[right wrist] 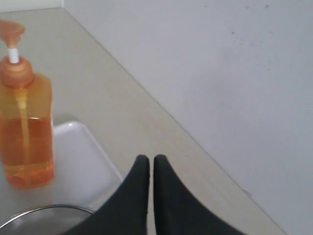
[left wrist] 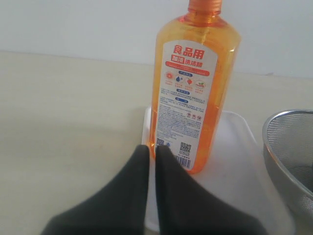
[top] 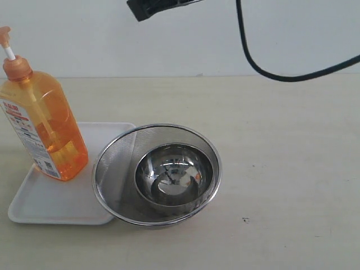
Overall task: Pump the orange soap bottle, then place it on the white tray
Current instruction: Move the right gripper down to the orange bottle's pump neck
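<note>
Orange soap bottle [top: 48, 121] stands upright on the white tray [top: 50, 205], toward its far left part, label side facing the left arm. Pump head [top: 5, 35] is raised on its white stem. A mesh strainer [top: 112, 169] holding a steel bowl [top: 174, 174] overlaps the tray's right edge, just beside the bottle.

Left tool [left wrist: 152, 149]: fingers pressed together, holding nothing, pointing at the bottle's lower corner and well short of it; no contact. Right tool [right wrist: 147, 159]: fingers closed, empty, well apart from the bottle.

Handling, as judged:
- Roughly half full, so moderate weight, carried low.
- Smooth plastic walls are likely slick and will give a little under squeeze.
- Best hold is across the narrower faces at mid-body, below the shoulder.
- Press the pump straight down the stem; a sideways push could tip this tall, narrow shape.
</note>
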Robot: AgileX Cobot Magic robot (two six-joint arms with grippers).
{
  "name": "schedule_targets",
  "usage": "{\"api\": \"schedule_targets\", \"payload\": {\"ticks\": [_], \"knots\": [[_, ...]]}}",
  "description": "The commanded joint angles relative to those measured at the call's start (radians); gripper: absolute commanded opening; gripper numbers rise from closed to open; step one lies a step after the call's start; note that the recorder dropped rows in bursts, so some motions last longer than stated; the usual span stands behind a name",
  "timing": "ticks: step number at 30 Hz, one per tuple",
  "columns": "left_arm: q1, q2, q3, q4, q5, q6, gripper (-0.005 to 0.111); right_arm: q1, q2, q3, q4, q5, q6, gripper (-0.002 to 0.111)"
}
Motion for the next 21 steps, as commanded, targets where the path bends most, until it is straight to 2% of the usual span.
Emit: {"api": "schedule_targets", "payload": {"ticks": [1, 6, 14, 17, 21], "knots": [[0.003, -0.001, 0.003, -0.011, 0.001, -0.009, 0.005, -0.001, 0.045, -0.055, 0.289, 0.058, -0.285, 0.000], [0.003, -0.001, 0.003, -0.011, 0.001, -0.009, 0.005, -0.001, 0.115, -0.142, 0.427, 0.195, -0.437, 0.000], [0.003, -0.001, 0.003, -0.011, 0.001, -0.009, 0.005, -0.001, 0.225, -0.271, 0.478, 0.336, -0.436, 0.002], [0.003, -0.001, 0.003, -0.011, 0.001, -0.009, 0.005, -0.001, 0.249, -0.283, 0.496, 0.338, -0.446, 0.015], [0.003, -0.001, 0.003, -0.011, 0.001, -0.009, 0.005, -0.001, 0.273, -0.283, 0.515, 0.324, -0.446, 0.042]]}}
